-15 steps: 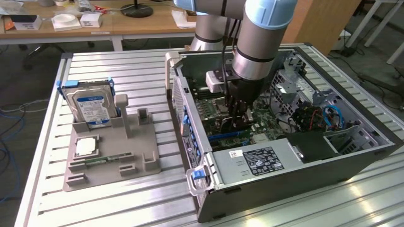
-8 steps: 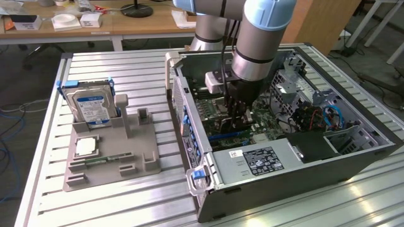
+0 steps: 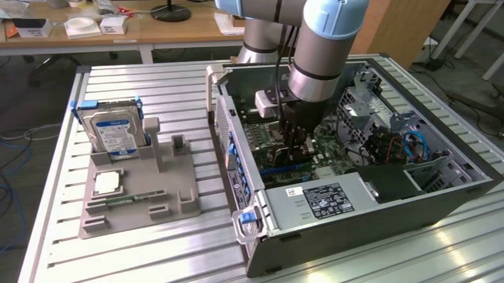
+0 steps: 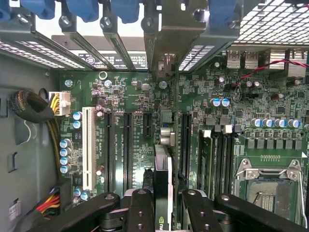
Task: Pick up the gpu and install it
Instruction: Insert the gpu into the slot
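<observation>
My gripper (image 4: 165,205) is shut on the gpu (image 4: 163,169), a slim dark slab seen edge-on between the two black fingers (image 4: 140,208). The card hangs over the green motherboard (image 4: 203,92), in line with the long black expansion slots (image 4: 128,145) and the case's rear slot brackets (image 4: 166,34). Whether its edge touches a slot I cannot tell. In the exterior view the arm reaches straight down into the open computer case (image 3: 378,224), with the gripper (image 3: 298,147) low over the board.
A grey fixture tray (image 3: 157,200) at the exterior view's left holds a silver hard drive (image 3: 114,132), a CPU (image 3: 108,183) and a green RAM stick (image 3: 130,199). Inside the case are the power supply (image 3: 331,200), a cable bundle (image 4: 34,108) and the CPU socket (image 4: 270,188).
</observation>
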`<control>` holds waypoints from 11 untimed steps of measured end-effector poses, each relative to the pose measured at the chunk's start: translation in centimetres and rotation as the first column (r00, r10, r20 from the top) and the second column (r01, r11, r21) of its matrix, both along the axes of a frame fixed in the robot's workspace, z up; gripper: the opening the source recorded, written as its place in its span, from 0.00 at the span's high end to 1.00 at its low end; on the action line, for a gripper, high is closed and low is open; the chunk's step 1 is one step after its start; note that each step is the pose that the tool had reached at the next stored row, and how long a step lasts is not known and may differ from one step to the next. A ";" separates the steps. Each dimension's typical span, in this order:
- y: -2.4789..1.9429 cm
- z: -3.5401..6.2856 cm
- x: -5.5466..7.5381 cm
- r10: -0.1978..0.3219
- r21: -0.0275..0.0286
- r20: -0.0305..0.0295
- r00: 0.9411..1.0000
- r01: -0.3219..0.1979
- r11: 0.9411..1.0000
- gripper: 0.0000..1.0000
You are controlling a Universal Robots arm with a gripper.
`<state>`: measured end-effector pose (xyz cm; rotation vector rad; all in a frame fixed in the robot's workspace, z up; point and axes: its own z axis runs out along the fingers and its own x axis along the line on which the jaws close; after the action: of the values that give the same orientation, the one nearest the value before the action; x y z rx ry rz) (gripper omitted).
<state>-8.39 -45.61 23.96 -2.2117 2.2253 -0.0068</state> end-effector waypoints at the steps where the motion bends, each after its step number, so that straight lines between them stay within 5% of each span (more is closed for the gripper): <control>1: 0.00 -0.06 0.0 0.000 0.000 0.000 1.000 0.000 1.000 0.73; 11: 0.00 -0.13 -0.1 0.000 0.000 0.000 1.000 0.000 1.000 0.73</control>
<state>-8.47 -45.61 23.83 -2.2115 2.2258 -0.0069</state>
